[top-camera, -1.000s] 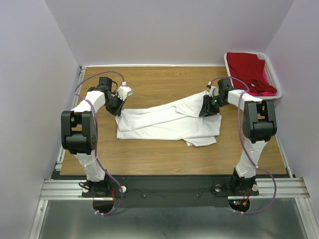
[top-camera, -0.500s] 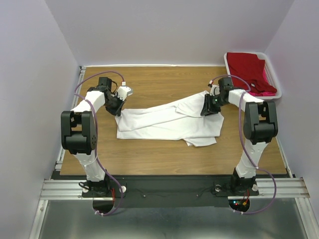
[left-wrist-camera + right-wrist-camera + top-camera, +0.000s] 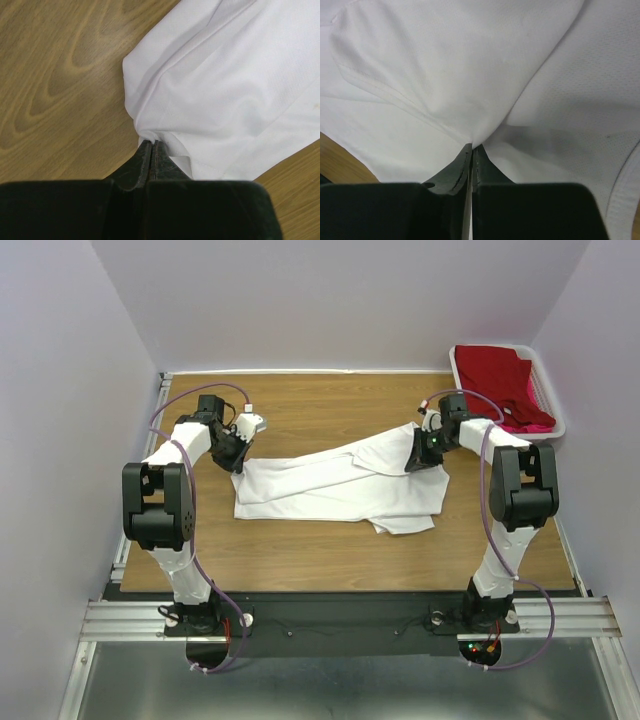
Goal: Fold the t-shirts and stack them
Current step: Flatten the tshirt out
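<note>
The white t-shirt (image 3: 335,485) lies spread and creased across the middle of the wooden table. My left gripper (image 3: 238,461) is shut on the shirt's left edge, its fabric (image 3: 225,95) bunched at the fingertips. My right gripper (image 3: 418,456) is shut on a raised fold near the shirt's upper right, its cloth (image 3: 470,75) pulled up into a ridge. The deep red t-shirt (image 3: 495,375) and the bright pink t-shirt (image 3: 532,422) lie in the white basket (image 3: 458,364) at the back right.
The basket stands at the table's back right corner, close behind my right arm. Bare wood (image 3: 330,405) shows behind the shirt and along the front (image 3: 330,555). Grey walls close in on both sides and the back.
My right gripper has shifted slightly up and to the right with the fold of white cloth. The left gripper has not moved.
</note>
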Tool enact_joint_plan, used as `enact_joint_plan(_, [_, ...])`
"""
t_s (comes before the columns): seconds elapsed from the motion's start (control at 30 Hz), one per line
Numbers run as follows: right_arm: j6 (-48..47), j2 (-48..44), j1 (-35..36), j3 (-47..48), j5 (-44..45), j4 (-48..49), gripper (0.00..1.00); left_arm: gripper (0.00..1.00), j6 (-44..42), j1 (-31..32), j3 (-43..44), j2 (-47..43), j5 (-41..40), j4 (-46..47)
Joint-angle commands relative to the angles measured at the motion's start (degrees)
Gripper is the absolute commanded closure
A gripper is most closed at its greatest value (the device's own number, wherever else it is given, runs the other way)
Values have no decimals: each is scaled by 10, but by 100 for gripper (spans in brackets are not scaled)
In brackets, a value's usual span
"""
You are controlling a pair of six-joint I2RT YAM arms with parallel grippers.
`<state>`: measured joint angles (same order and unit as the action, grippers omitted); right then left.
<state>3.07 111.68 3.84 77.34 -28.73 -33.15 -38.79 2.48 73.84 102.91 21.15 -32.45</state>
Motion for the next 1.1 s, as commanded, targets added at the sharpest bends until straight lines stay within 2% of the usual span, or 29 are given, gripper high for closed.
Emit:
enact_joint_plan(0.0, [0, -19, 4, 30, -21, -14, 99, 100, -5, -9, 16, -36, 23, -21])
enact_joint_plan(0.23, [8, -101, -36, 114, -57, -16, 99, 100, -5, -54, 115, -73, 76, -96])
enact_joint_plan(0.5, [-8, -161, -75, 240, -79, -32, 99, 100, 27, -56, 215, -148, 104, -119])
enact_joint_plan(0.63, [-25, -217, -86, 263, -53, -41, 99, 100, 44, -56, 215, -208, 101, -100])
enact_joint_plan(0.9, [-65, -409, -88, 259, 26, -39, 99, 100, 88, -56, 156, -423, 57, -26])
enact_joint_plan(1.07, [-53, -497, -88, 286, 66, -40, 99, 100, 91, -56, 148, -538, 41, -21])
